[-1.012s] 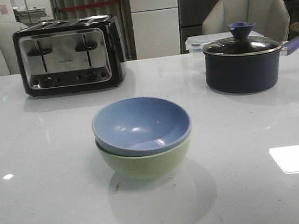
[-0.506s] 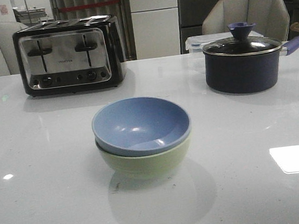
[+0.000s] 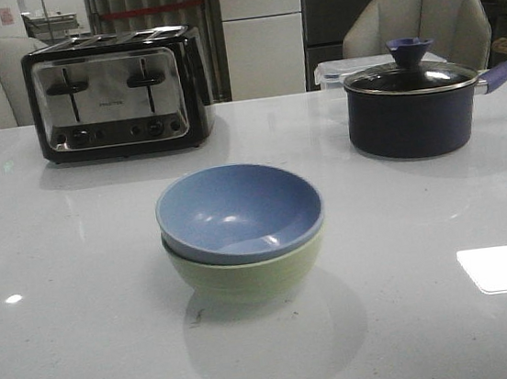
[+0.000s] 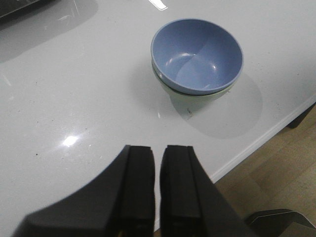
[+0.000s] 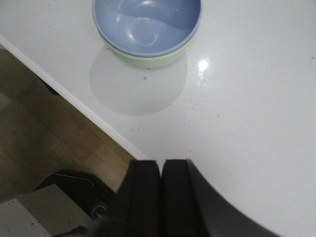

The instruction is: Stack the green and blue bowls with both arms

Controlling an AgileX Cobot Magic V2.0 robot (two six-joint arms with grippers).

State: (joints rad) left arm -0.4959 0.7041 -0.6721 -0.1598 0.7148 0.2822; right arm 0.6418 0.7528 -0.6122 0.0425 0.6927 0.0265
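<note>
The big white table (image 3: 87,339) holds a toaster (image 3: 117,95) and a dark pot (image 3: 411,115) at the back, and near the middle the blue bowl (image 3: 238,212) sits inside the green bowl (image 3: 246,278), open side up, round with no long way. The blue one looks a bit tipped, I think, so a bump could slide it off. The left gripper (image 4: 157,163) and right gripper (image 5: 161,173) hang well away, fingers slightly apart, holding nothing
</note>
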